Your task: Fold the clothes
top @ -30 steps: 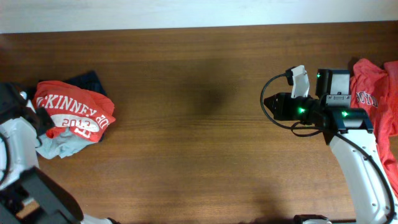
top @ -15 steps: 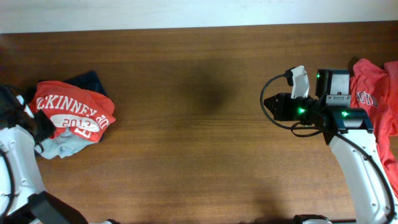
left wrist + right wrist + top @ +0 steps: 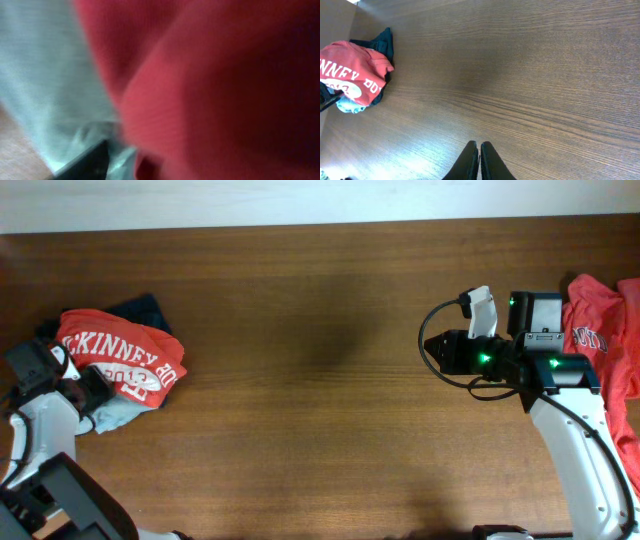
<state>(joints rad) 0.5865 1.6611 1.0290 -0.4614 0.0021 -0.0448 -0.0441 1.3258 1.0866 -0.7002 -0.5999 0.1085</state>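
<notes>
Heaped clothes at 9 o'clock on the tabletop: a red T-shirt with white lettering lies over a pale grey garment and a navy garment. Left fingers are against the heap's 8 o'clock edge; released or grasping cannot be told. A second red shirt lies at 3 o'clock. Right fingers are clenched, empty, over bare wood.

Clothes — matt, finely knitted cloth; table — smooth grained wood, faint sheen.
</notes>
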